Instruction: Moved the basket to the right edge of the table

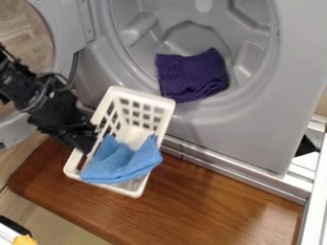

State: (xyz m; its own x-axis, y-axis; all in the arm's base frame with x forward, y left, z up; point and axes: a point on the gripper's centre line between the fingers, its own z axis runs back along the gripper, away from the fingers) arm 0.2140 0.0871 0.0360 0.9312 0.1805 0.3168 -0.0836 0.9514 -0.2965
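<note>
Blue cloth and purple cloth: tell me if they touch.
Apart. The camera view shows the blue cloth at the near end of the basket, whose far end lies between it and the purple cloth.

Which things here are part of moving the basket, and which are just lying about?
Part of the job:
- white basket
- robot's gripper, at the basket's side
- wooden table, under the basket

Just there:
- blue cloth, in the basket
- purple cloth, at the washer's opening
- washer
</note>
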